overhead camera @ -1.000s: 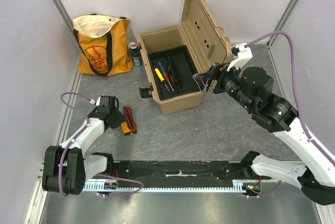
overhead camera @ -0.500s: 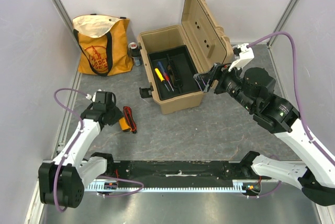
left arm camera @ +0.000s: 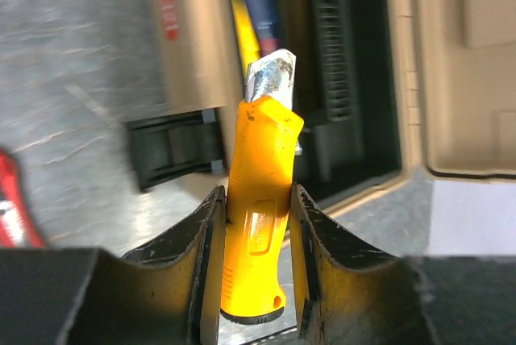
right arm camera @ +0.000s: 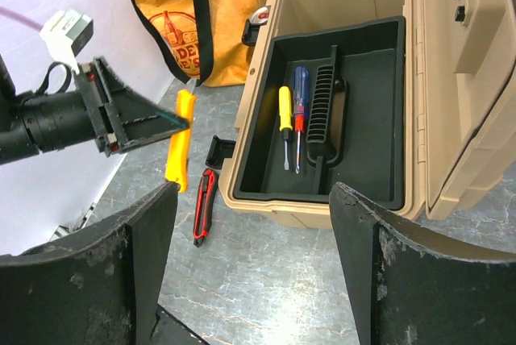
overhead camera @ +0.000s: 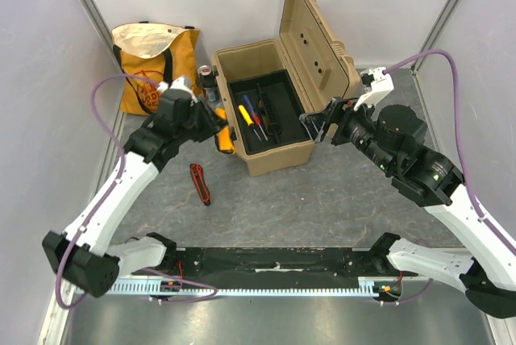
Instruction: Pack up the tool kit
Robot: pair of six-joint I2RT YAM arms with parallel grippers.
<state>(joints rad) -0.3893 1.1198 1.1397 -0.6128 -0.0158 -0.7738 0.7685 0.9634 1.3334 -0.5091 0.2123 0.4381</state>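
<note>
The tan toolbox [overhead camera: 270,161] stands open, its lid [overhead camera: 318,39] tipped back. In its black tray [overhead camera: 278,134] lie a yellow-handled screwdriver [overhead camera: 245,115] and a red-blue screwdriver [overhead camera: 255,113]. My left gripper [overhead camera: 216,137] hovers at the box's left front corner, shut on a yellow tool [left arm camera: 262,192] with a silver tip that points toward the tray. The same yellow tool [right arm camera: 179,147] shows in the right wrist view, just left of the box. My right gripper [overhead camera: 320,125] hangs open at the box's right side with nothing between its fingers [right arm camera: 254,192].
A red-and-black cutter [overhead camera: 200,183] lies on the grey table left of the box, near its black latch [left arm camera: 173,147]. An orange-and-cream tote bag [overhead camera: 153,71] and a small can [overhead camera: 206,77] stand at the back left. White walls close in both sides.
My left arm has lifted the yellow tool off the table beside the red-and-black cutter and carried it up and right to the toolbox's left front corner. The right arm has stayed put.
</note>
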